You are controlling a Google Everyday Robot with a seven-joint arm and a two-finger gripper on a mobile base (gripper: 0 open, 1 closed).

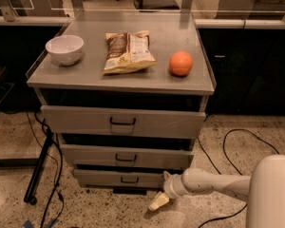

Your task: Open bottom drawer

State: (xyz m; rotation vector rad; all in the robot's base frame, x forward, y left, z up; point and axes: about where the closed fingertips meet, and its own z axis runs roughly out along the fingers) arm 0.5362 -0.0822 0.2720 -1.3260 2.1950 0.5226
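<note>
Bottom drawer (pixel 104 178): lowest of three grey fronts in the cabinet (pixel 85 76), narrowest in appearance, nearest the floor. Small dark wire handle (pixel 129 180) at the centre of the front. Thin dark gap between this front and the middle drawer (pixel 95 155) above it.

Gripper (pixel 159 202): low at the cabinet's front right corner, just below and right of the bottom drawer front, pale tip angled down toward the floor. Not at the handle. Open or closed state: open.

Arm (pixel 213 183): white, reaching toward the cabinet from the right.

Top drawer (pixel 76 120): tallest front, directly under the cabinet top.

On the cabinet top, left to right: white bowl (pixel 64 49), chip bag (pixel 128 51), orange (pixel 181 63).
</note>
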